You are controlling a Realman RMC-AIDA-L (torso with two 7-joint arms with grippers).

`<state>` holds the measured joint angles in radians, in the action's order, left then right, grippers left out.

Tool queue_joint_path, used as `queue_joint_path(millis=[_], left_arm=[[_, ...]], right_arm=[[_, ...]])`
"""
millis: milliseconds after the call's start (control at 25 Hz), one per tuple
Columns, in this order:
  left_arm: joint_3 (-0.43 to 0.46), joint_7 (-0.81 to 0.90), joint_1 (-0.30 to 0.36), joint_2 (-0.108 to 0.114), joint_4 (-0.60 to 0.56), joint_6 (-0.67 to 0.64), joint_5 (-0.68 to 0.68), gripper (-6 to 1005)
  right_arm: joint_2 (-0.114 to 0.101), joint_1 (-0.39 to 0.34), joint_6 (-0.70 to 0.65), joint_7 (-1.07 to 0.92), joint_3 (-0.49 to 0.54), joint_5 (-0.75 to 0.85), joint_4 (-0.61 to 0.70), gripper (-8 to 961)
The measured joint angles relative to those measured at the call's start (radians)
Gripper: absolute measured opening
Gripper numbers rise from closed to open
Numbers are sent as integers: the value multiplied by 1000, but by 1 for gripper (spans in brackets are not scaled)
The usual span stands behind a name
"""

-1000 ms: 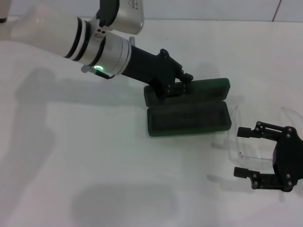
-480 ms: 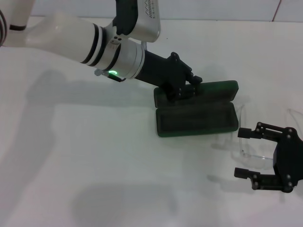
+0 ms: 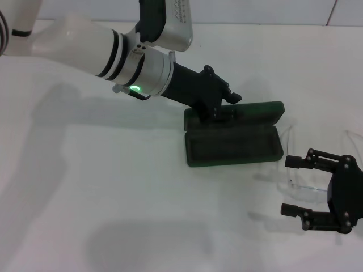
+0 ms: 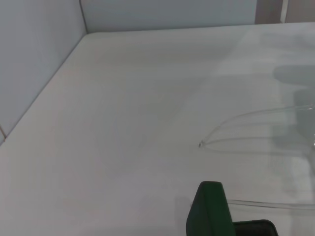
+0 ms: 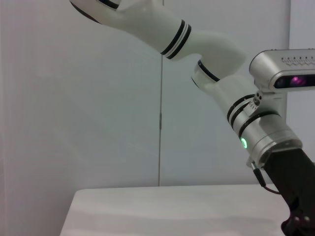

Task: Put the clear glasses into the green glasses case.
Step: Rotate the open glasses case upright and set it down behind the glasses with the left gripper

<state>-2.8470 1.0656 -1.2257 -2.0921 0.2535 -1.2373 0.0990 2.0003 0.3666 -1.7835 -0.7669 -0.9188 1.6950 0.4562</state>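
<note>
Reaching down at a slant, the left gripper (image 3: pixel 224 105) grips the lid of the open green glasses case (image 3: pixel 232 144), which has shifted rightward (toward the desk's right edge). The right gripper (image 3: pixel 296 186), fingers spread, hovers beside the clear glasses (image 3: pixel 300 170).

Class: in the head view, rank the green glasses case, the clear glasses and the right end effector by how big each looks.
1. green glasses case
2-3. clear glasses and right end effector: too close to call, the end effector being nearer the camera.
</note>
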Motion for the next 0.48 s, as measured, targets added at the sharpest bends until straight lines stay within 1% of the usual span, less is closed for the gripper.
queue_joint_path(millis=[80,320,480], left_arm=[[0,21,-4,1,0,-1,8,314],[0,61,-21,3,7,-34,32,421],[1,63,-22,6,26,-79,-5,492]], right_arm=[[0,0,0,0,0,0,0,728],[0,0,-1,0,0,0,-1,727],[-1,-2,-2,0,0,0,-1,726]])
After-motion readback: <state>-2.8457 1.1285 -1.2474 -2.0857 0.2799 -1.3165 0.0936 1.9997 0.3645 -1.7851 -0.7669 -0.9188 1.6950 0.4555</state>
